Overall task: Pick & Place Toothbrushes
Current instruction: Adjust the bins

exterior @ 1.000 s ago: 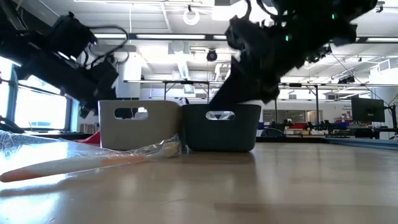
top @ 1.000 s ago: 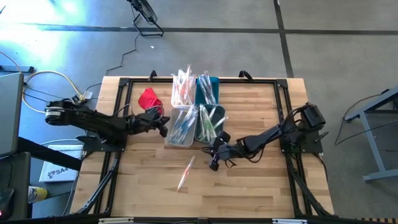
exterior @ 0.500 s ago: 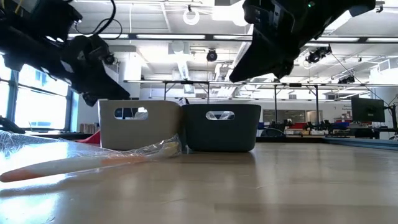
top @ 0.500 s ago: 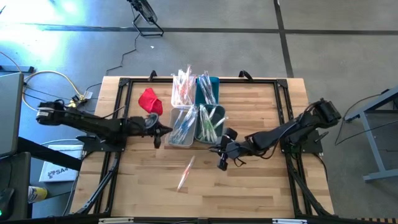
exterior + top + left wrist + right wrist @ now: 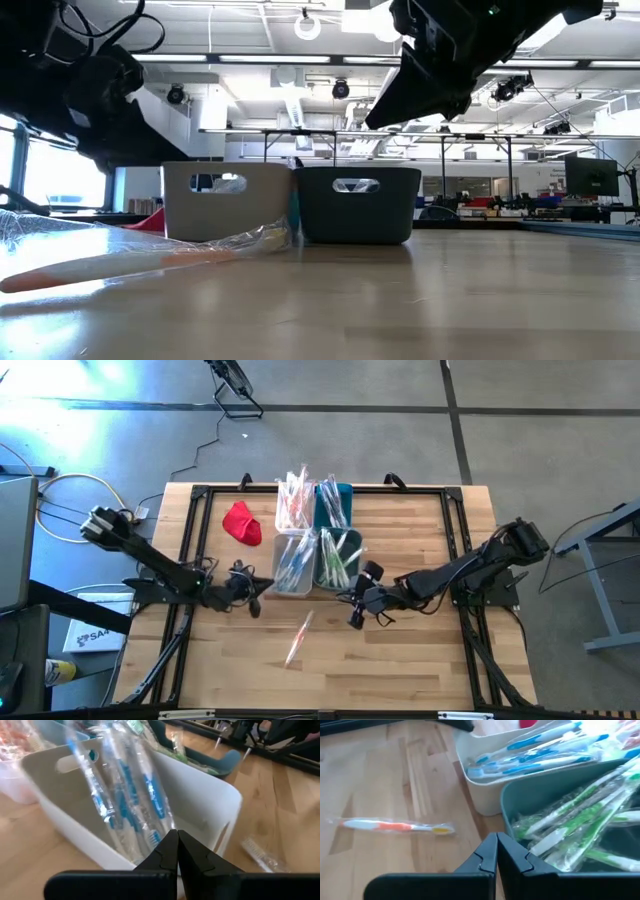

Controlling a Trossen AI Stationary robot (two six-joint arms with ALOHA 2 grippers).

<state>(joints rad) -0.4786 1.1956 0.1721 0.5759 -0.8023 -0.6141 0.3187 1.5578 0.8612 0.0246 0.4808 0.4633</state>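
Note:
One wrapped toothbrush with an orange handle lies flat on the wooden table toward the near edge; it also shows in the right wrist view and the low view. More wrapped toothbrushes stand in four bins mid-table. Blue ones fill the near white bin and green ones the near teal bin. My left gripper is shut and holds nothing, just off that white bin's near left corner. My right gripper is shut and holds nothing, raised above the table beside the near teal bin, to the right of the loose toothbrush.
A red cloth lies left of the far bins. The far white bin holds pink toothbrushes, and a far teal bin stands next to it. Black frame rails run along the table's sides. Bare wood lies around the loose toothbrush.
My left gripper has swung toward the table's near edge, from beside the red cloth along the white bin's left side to its near corner. My right gripper has risen and drawn slightly toward the right edge. The loose toothbrush has not moved.

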